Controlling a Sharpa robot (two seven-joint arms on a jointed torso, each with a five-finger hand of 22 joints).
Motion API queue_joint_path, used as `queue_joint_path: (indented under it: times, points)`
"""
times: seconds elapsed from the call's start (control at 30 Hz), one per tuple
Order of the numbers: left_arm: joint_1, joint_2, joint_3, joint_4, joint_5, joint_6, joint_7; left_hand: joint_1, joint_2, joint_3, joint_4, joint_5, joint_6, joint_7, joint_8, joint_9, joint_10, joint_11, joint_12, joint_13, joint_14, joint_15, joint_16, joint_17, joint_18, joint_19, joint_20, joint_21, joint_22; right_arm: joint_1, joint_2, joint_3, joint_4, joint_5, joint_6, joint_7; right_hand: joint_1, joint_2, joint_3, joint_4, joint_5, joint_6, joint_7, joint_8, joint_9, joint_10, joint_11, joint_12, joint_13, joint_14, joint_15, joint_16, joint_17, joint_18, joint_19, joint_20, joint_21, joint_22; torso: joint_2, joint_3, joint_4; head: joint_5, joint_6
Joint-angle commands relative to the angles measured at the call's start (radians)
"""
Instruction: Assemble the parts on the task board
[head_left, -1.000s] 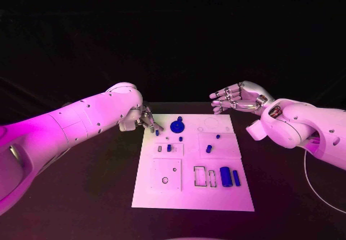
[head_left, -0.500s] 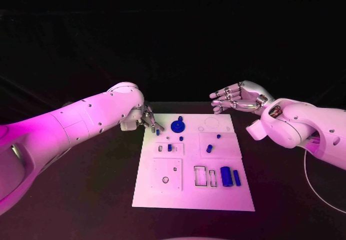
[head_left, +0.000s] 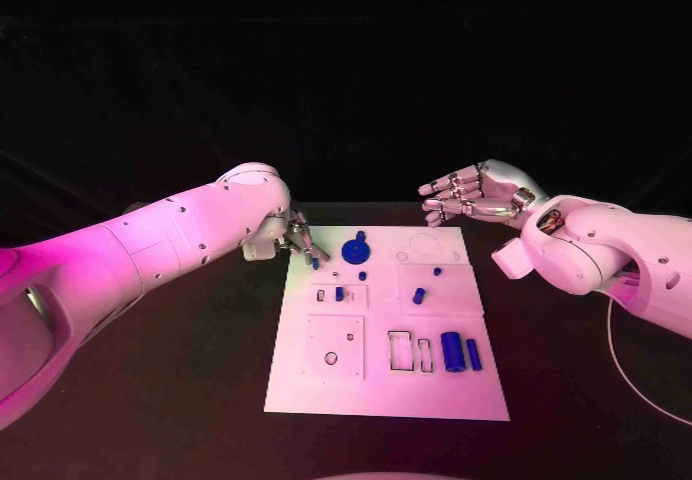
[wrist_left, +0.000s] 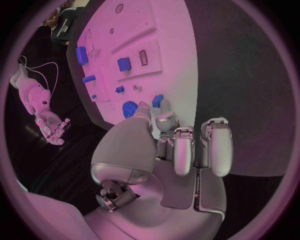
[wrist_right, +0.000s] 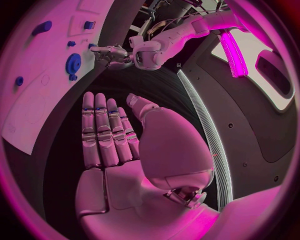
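Observation:
The white task board (head_left: 433, 395) lies in the middle of the black table. My left hand (head_left: 296, 243) hovers at its far left corner. Thumb and a finger pinch a small blue peg (head_left: 315, 263), which in the left wrist view sits at the fingertips (wrist_left: 157, 101) over the board's edge. Right beside it stands a blue gear (head_left: 355, 253) (wrist_left: 129, 108). My right hand (head_left: 476, 195) hangs above the table beyond the far right corner, palm facing me, fingers apart and holding nothing (wrist_right: 106, 135).
Small blue pegs (head_left: 339, 295) (head_left: 418, 297) (head_left: 436, 272) stand in the board's middle rows. Two long blue cylinders (head_left: 451, 353) (head_left: 473, 355) lie near its right edge beside rectangular slots (head_left: 400, 352). Bare table lies on both sides of the board.
My left hand and the peg at its fingertips have hardly moved. The right hand has hardly moved.

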Motion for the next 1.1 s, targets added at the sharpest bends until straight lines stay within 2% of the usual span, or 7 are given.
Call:
queue_joint_path:
  times: [0.03,0.47,0.63,0.77,0.87,0.9,1.1]
  points:
    - [0.000,0.004,0.000,-0.001,-0.003,0.011,0.011,0.016,0.001,0.003,-0.006,-0.002,0.005,-0.002,0.008,0.003,0.008,-0.002,0.006,0.000,0.104,-0.009,0.003,0.263,0.002,0.067,-0.007,0.005,0.187,-0.001,0.001,0.000,0.000,-0.001,0.013,0.011,0.000,0.006,0.000,-0.008,0.004,0.002,-0.003,0.001,0.000,-0.001,-0.008,0.000,-0.001,0.002,-0.007,-0.002,-0.001,0.005,0.008,-0.001,-0.005,-0.001,0.000,-0.0001,-0.0005,-0.001,-0.001]
    - [-0.001,0.006,-0.001,-0.005,-0.003,0.011,0.009,0.073,0.025,0.033,-0.037,-0.002,-0.002,-0.006,0.014,0.015,0.010,-0.006,0.004,-0.003,0.104,-0.012,0.003,0.263,0.002,0.066,-0.011,0.004,0.187,-0.001,0.002,0.000,0.001,-0.001,0.014,0.010,0.000,0.006,0.000,-0.008,0.004,0.002,-0.003,0.001,0.000,-0.001,-0.008,0.000,-0.001,0.002,-0.007,-0.002,-0.001,0.005,0.008,-0.001,-0.005,-0.001,0.000,-0.0003,-0.0001,-0.003,-0.004]
    - [-0.001,0.007,-0.002,-0.005,-0.003,0.012,0.010,0.150,0.043,0.081,-0.088,-0.002,-0.010,-0.014,0.012,0.018,0.008,-0.013,-0.001,-0.006,0.104,-0.017,0.003,0.263,0.002,0.065,-0.015,0.002,0.186,-0.001,0.002,0.000,0.001,-0.001,0.015,0.011,-0.001,0.008,0.000,-0.008,0.006,0.002,-0.003,0.001,0.000,-0.002,-0.007,0.000,-0.001,0.002,-0.007,-0.002,-0.002,0.004,0.009,-0.001,-0.006,-0.002,0.000,-0.0007,0.0003,-0.004,-0.007]
    - [-0.001,0.008,-0.002,-0.005,-0.003,0.005,0.009,0.244,0.066,0.167,-0.154,0.011,-0.029,-0.015,-0.003,0.014,0.001,-0.016,-0.012,-0.012,0.104,-0.021,0.003,0.263,0.003,0.064,-0.020,-0.001,0.184,-0.001,0.003,0.000,0.000,-0.001,0.015,0.010,-0.001,0.008,0.000,-0.008,0.006,0.002,-0.003,0.001,0.000,-0.002,-0.007,0.000,-0.001,0.002,-0.007,-0.002,-0.002,0.004,0.009,-0.001,-0.006,-0.002,0.000,-0.0005,0.0005,-0.003,-0.007]
    - [-0.002,0.007,-0.002,-0.005,-0.003,0.008,0.011,0.255,0.042,0.235,-0.181,0.047,-0.038,-0.006,-0.012,0.012,0.000,-0.009,-0.022,-0.020,0.104,-0.013,0.003,0.263,0.003,0.064,-0.017,-0.002,0.184,-0.001,0.003,0.000,0.000,-0.001,0.016,0.010,-0.001,0.008,0.000,-0.008,0.006,0.002,-0.003,0.001,0.000,-0.002,-0.007,0.000,-0.001,0.002,-0.007,-0.002,-0.002,0.004,0.009,-0.001,-0.006,-0.002,0.000,-0.0004,0.0005,-0.004,-0.008]
    - [-0.002,0.007,-0.002,-0.005,-0.003,0.011,0.012,0.234,0.017,0.289,-0.186,0.050,-0.035,0.001,-0.015,0.013,0.002,-0.007,-0.027,-0.025,0.104,-0.004,0.003,0.263,0.003,0.064,-0.013,-0.003,0.185,-0.001,0.003,0.000,0.000,-0.001,0.016,0.010,-0.001,0.008,0.000,-0.008,0.006,0.002,-0.003,0.001,0.000,-0.002,-0.007,0.000,-0.001,0.002,-0.007,-0.002,-0.002,0.004,0.009,-0.001,-0.006,-0.002,0.000,-0.0007,0.0005,-0.004,-0.009]
    - [-0.002,0.003,-0.003,-0.003,0.015,0.018,0.021,0.149,-0.079,0.533,-0.219,0.065,-0.031,0.005,-0.011,0.027,0.010,-0.001,-0.037,-0.037,0.104,-0.004,0.003,0.263,0.003,0.065,-0.007,-0.003,0.188,-0.001,0.004,0.000,0.000,-0.001,0.017,0.010,-0.002,0.009,0.001,-0.008,0.007,0.002,-0.003,0.000,0.000,-0.002,-0.007,0.000,-0.001,0.002,-0.007,-0.002,-0.003,0.004,0.010,-0.001,-0.007,-0.003,-0.001,-0.0005,0.0008,-0.003,-0.010]
